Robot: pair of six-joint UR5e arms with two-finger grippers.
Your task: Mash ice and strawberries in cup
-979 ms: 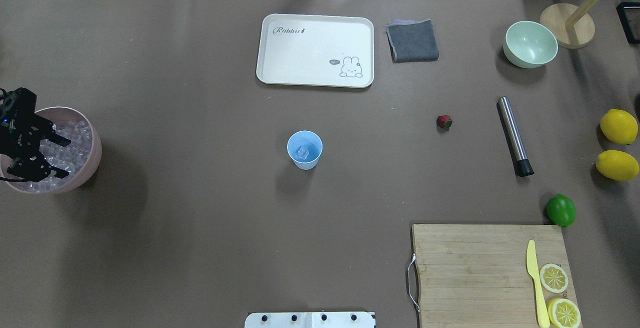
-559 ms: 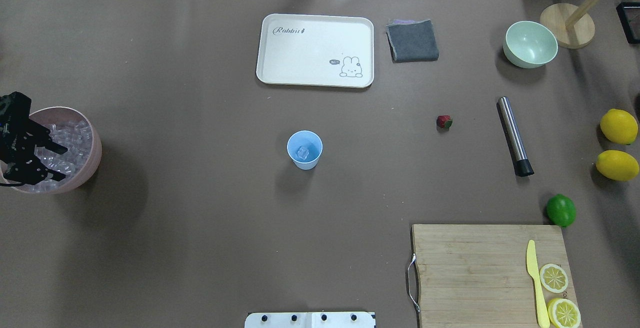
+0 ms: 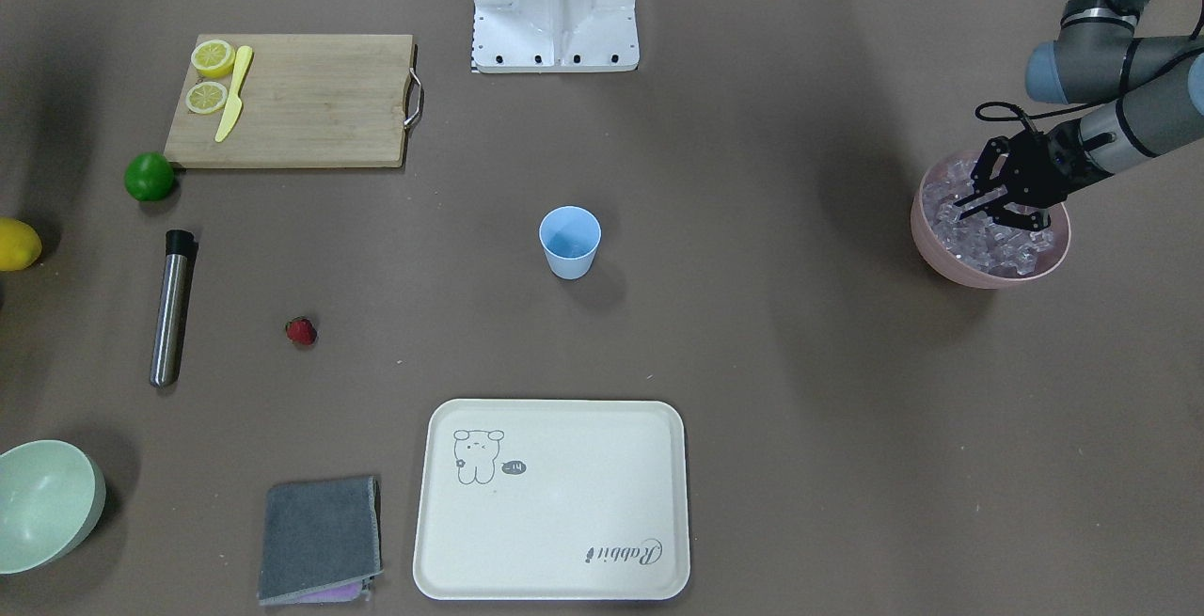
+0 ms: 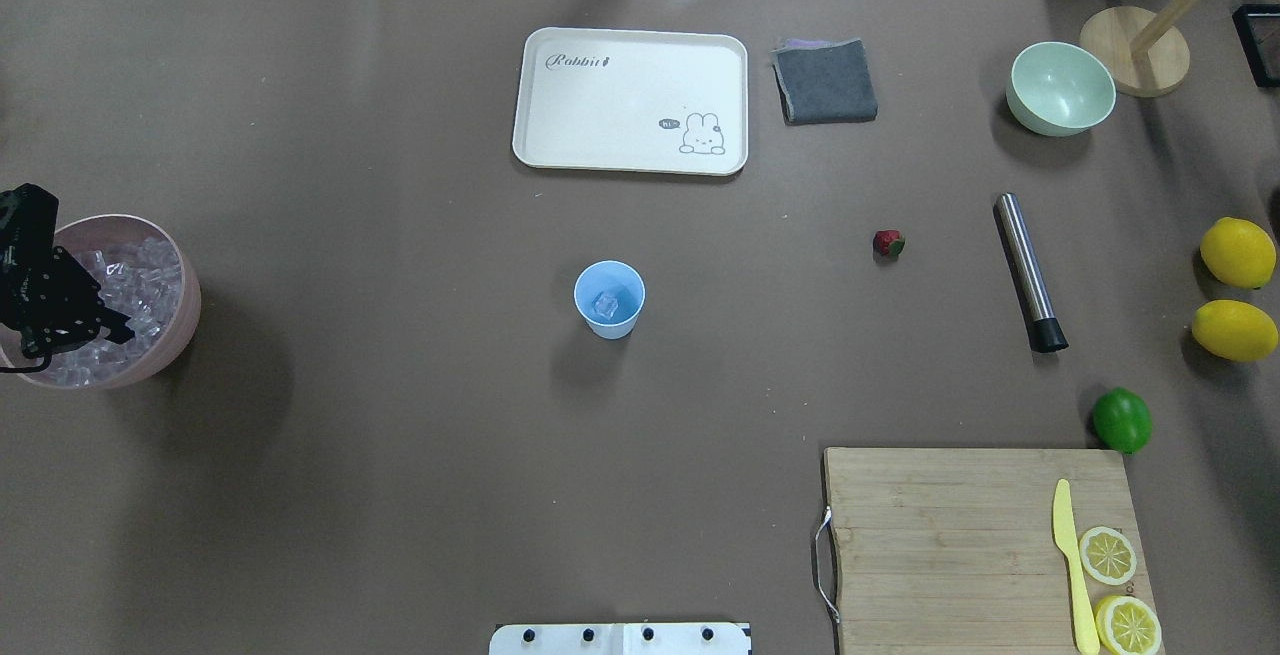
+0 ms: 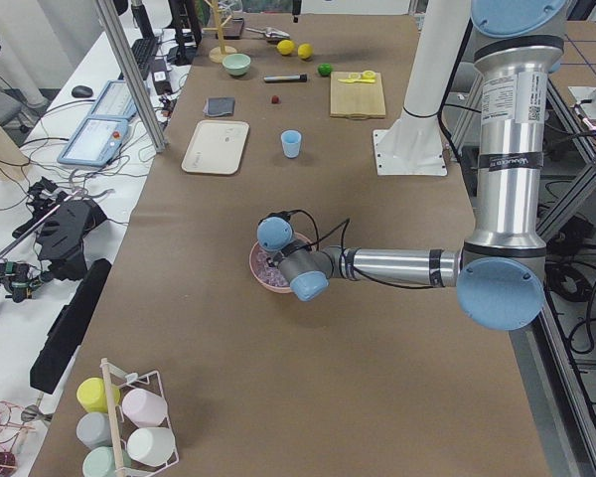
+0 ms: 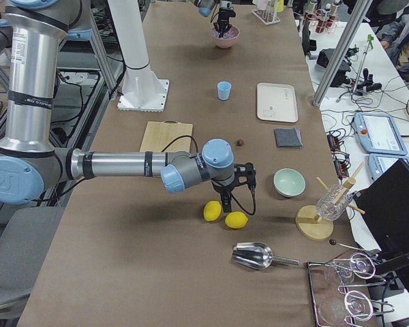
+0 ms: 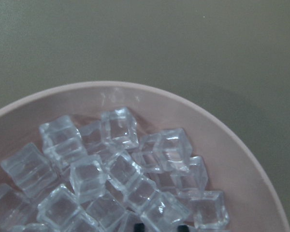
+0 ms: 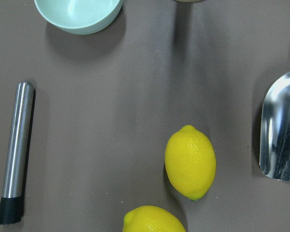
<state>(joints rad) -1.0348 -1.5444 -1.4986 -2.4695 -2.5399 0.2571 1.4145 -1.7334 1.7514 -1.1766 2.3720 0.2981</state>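
the left end effector (image 4: 100,327) has dropped from above the pink bowl (image 4: 188,325) into the heap of ice (image 7: 118,128), and its fingers, spread wide a second ago, have drawn in; the wrist view shows both fingertips (image 7: 141,226) down among the cubes with a gap between them, but whether they already clamp one i cannot tell. i read this as another ice pick under way. the cup (image 4: 612,329) stands at the middle of the table (image 4: 400,495), well apart from the bowl, with one cube (image 4: 606,306) inside. the strawberry (image 4: 888,243) lies untouched near the steel muddler (image 4: 1028,270). the right end effector (image 6: 226,201) hangs over the lemons (image 8: 190,162), wide open
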